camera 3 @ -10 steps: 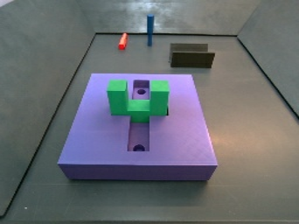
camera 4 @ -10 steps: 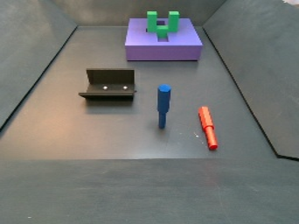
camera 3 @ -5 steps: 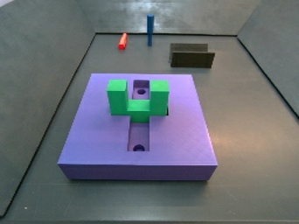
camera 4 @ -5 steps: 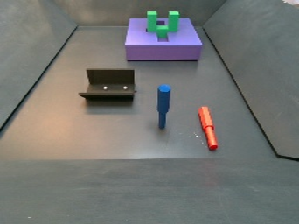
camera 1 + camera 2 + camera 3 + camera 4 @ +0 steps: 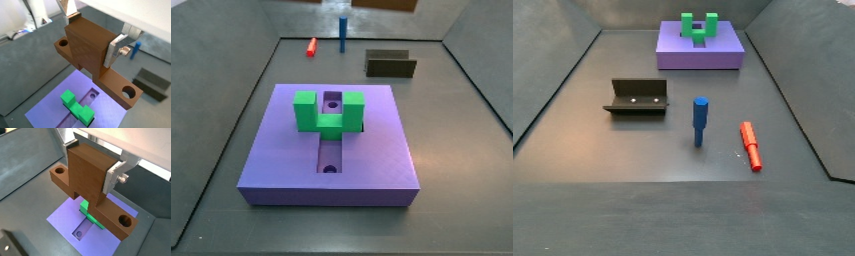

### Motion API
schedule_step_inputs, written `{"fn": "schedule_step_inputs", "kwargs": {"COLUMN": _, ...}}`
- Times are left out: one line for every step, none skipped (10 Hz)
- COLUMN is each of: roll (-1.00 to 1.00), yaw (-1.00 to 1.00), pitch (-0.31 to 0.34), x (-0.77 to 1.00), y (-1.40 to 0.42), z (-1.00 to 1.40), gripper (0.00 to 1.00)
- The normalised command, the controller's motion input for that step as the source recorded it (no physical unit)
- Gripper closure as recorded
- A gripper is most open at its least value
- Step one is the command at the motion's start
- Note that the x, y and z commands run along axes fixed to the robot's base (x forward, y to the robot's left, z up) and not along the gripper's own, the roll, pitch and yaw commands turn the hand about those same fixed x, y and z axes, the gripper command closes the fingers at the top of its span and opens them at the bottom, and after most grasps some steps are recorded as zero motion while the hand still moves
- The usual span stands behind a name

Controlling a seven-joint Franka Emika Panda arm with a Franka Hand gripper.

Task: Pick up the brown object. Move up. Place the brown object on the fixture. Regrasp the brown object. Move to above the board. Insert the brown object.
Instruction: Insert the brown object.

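Observation:
In both wrist views my gripper [image 5: 93,34] [image 5: 92,162] is shut on the brown object [image 5: 87,47] [image 5: 85,173], one silver finger on each side of its raised middle block. The bar lies level, with a round hole near each end. It hangs high above the board [image 5: 48,106] [image 5: 67,219], over the green U-shaped block [image 5: 77,106] [image 5: 90,214] and the long slot. A blurred strip of brown [image 5: 385,4] shows at the top edge of a side view. The fixture [image 5: 390,64] [image 5: 637,96] stands bare on the floor, apart from the board [image 5: 372,150] [image 5: 700,55].
A blue peg [image 5: 342,35] [image 5: 702,120] stands upright on the floor and a red peg [image 5: 311,46] [image 5: 751,146] lies beside it, both near the fixture. Dark walls ring the grey floor.
A blurred brown and pale shape has come into the top edge of a side view. The board, the fixture and the pegs have not moved.

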Motion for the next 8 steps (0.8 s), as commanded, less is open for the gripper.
{"fn": "schedule_step_inputs", "kwargs": {"roll": -0.31, "yaw": -0.41, "pitch": -0.160, "x": 0.07, "y": -0.02, "z": -0.39, "gripper": 1.00}}
{"fn": "schedule_step_inputs", "kwargs": {"roll": -0.33, "yaw": -0.40, "pitch": -0.104, "x": 0.09, "y": -0.02, "z": -0.42, "gripper": 1.00}}
{"fn": "schedule_step_inputs", "kwargs": {"roll": -0.26, "yaw": -0.41, "pitch": 0.000, "x": 0.19, "y": -0.02, "z": -0.37, "gripper": 1.00}}
{"fn": "schedule_step_inputs", "kwargs": {"roll": -0.24, "yaw": -0.49, "pitch": 0.000, "x": 0.27, "y": -0.03, "z": -0.36, "gripper": 1.00}}
{"fn": "schedule_step_inputs", "kwargs": {"roll": -0.20, "yaw": -0.58, "pitch": 0.034, "x": 0.37, "y": -0.05, "z": -0.29, "gripper": 1.00}}
{"fn": "schedule_step_inputs", "kwargs": {"roll": -0.20, "yaw": -0.62, "pitch": 0.086, "x": 0.38, "y": -0.03, "z": -0.26, "gripper": 1.00}}
{"fn": "schedule_step_inputs", "kwargs": {"roll": -0.18, "yaw": -0.60, "pitch": 0.124, "x": 0.40, "y": -0.02, "z": -0.24, "gripper": 1.00}}
{"fn": "schedule_step_inputs", "kwargs": {"roll": -0.17, "yaw": -0.59, "pitch": 0.150, "x": 0.39, "y": -0.02, "z": -0.23, "gripper": 1.00}}
